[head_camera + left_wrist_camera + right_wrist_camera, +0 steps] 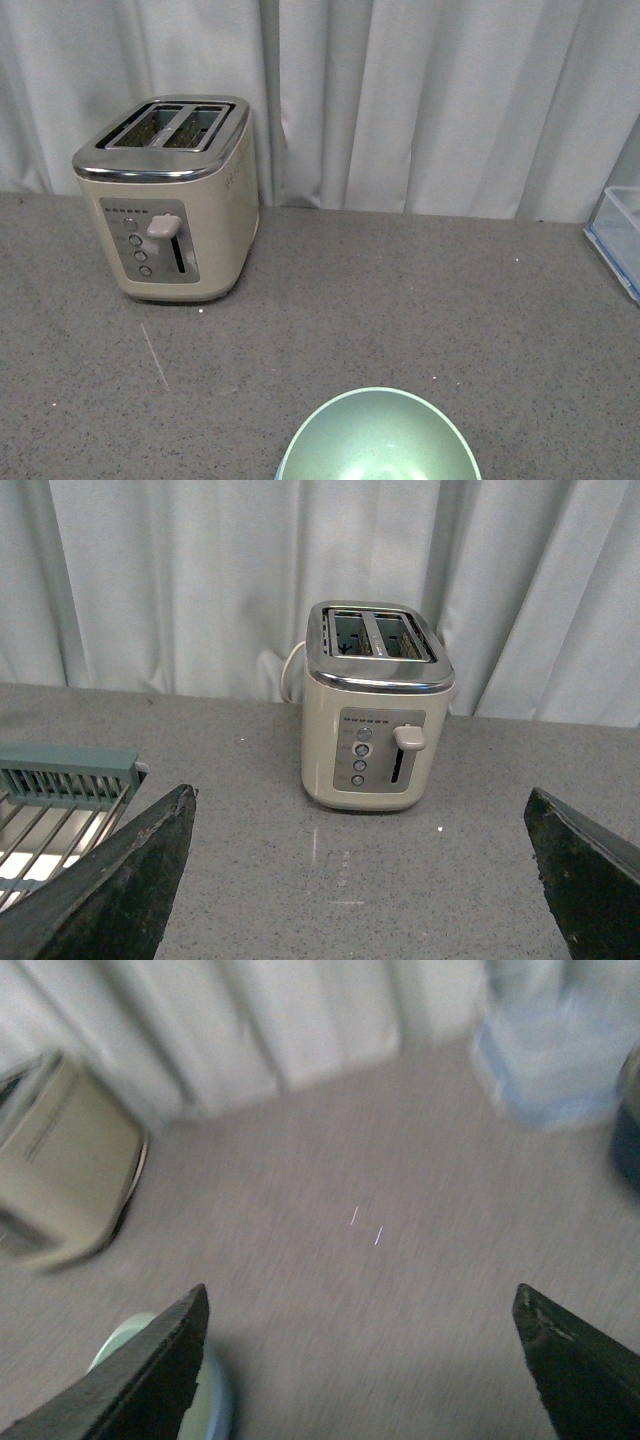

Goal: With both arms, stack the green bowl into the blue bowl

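At the near table edge the green bowl (378,440) already sits inside the blue bowl (218,1400), off beside your empty wide-spread right gripper (360,1360); the left gripper (360,880), equally wide, faces the toaster (375,705).

Even, soft, diffuse light in all views, no hard shadows. Front view sharp; mild glare on the chrome top of the toaster (165,150). Left wrist view sharp, faint toaster reflection on the counter (330,865). Right wrist view heavily motion-blurred: toaster, plastic container (555,1050) and green bowl (125,1335) smeared, with light specks streaked on the counter.
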Controlling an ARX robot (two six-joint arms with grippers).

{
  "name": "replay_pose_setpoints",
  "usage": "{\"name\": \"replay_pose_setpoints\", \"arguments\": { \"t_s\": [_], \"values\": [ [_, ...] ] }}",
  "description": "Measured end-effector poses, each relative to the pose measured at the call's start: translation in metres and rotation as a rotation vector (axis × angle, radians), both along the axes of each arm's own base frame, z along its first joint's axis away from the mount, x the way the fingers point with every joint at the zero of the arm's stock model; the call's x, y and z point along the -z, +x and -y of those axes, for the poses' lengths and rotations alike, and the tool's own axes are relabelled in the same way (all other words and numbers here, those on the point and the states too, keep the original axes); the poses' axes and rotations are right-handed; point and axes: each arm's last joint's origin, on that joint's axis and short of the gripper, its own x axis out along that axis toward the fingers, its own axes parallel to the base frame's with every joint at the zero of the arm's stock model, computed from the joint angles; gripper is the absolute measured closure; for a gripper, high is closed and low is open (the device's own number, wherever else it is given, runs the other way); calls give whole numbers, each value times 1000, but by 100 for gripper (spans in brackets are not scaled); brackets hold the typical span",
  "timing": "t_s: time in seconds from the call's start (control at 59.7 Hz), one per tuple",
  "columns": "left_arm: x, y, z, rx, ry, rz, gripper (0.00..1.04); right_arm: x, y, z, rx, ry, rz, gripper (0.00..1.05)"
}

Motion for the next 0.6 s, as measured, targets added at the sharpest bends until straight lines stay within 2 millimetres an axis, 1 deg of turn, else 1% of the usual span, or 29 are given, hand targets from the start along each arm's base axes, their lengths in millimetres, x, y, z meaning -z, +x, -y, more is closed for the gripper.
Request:
{"name": "replay_pose_setpoints", "arguments": {
  "t_s": [0.034,0.067,0.084,0.117,0.151,0.201,0.218,0.402,0.436,0.503,0.519,0.536,0.603],
  "values": [
    [0,0,0,-2,0,0,6,0,0,0,13,-70,97,29],
    [0,0,0,-2,0,0,6,-5,-2,0,8,-143,163,38],
    [0,0,0,1,0,0,6,-7,-2,0,8,-159,175,40],
    [0,0,0,0,0,1,6,-9,-2,0,5,-191,193,47],
    [0,0,0,0,0,0,6,-9,-2,0,4,-205,196,52],
    [0,0,0,0,0,1,6,-8,-2,0,4,-229,191,63],
    [0,0,0,0,0,1,6,-7,-2,0,4,-232,190,65],
    [0,0,0,-1,0,0,6,-7,-2,0,1,-254,188,100],
    [0,0,0,-1,0,0,6,-7,-2,0,0,-259,188,104],
    [0,0,0,0,0,0,6,-7,-2,0,0,-259,188,104],
    [0,0,0,0,0,0,6,-7,-2,0,1,-260,187,101],
    [0,0,0,0,0,0,6,-7,-2,0,1,-260,187,98],
    [0,0,0,0,0,0,6,-7,-2,0,1,-260,187,79]
  ]
}}
